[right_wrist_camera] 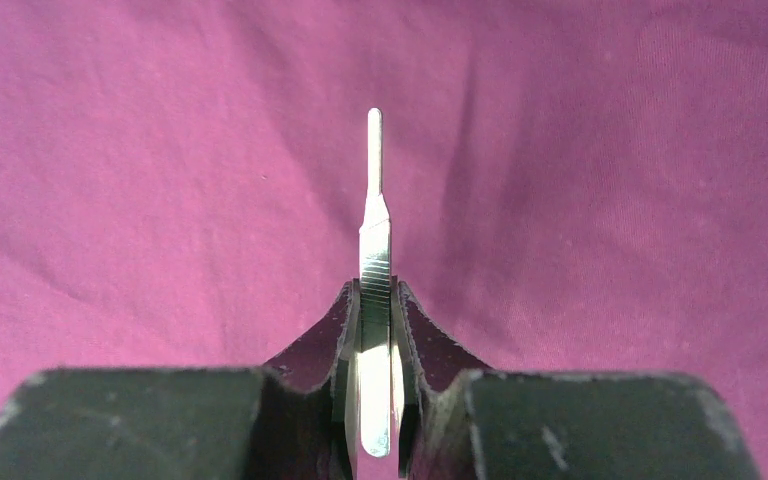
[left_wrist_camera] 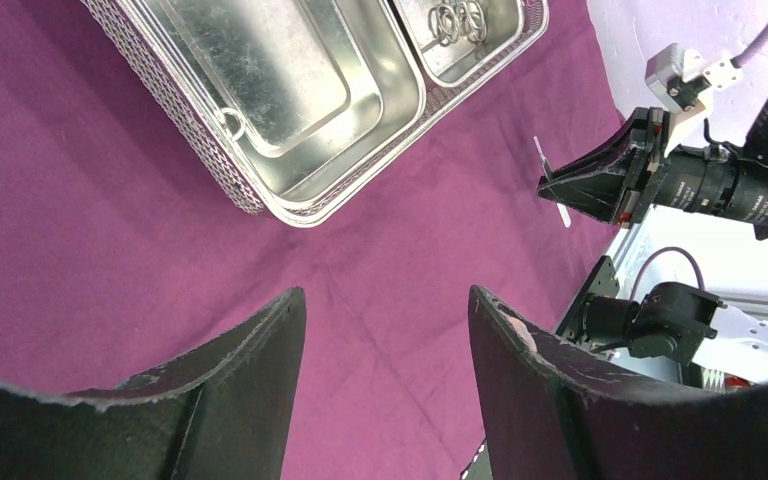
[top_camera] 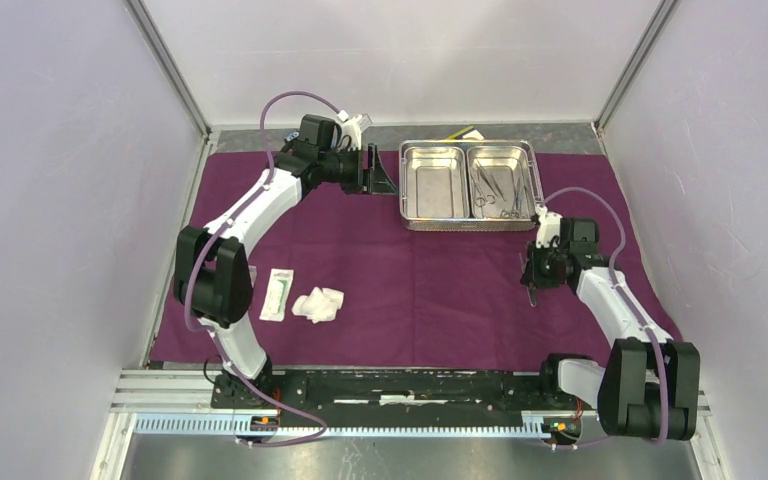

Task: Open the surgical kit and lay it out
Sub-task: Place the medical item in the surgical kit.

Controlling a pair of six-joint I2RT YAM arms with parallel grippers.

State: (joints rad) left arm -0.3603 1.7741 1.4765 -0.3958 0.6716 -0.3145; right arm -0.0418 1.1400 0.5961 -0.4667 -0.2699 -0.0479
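A scalpel handle [right_wrist_camera: 374, 240] of slim bright steel, with a ribbed grip narrowing to a rounded tip, is pinched between the right gripper's [right_wrist_camera: 374, 300] dark pads. Its long axis points straight out past the fingertips, over the matte purple cloth [right_wrist_camera: 160, 150]. The shiny two-compartment tray [top_camera: 465, 146] sits at the cloth's far edge, with clamps [top_camera: 490, 188] in its right half. The left gripper [left_wrist_camera: 385, 295] hangs spread near the tray.

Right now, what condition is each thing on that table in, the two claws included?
purple cloth: unfolded, spread flat.
steel tray: on the cloth, left compartment empty.
clamps: lying in the tray's right compartment.
slim steel tool: pinched in the right claw, over the cloth.
gauze wads: loose on the cloth.
white packet: flat, beside the gauze.
left claw: open, empty.
right claw: shut on the slim steel tool.
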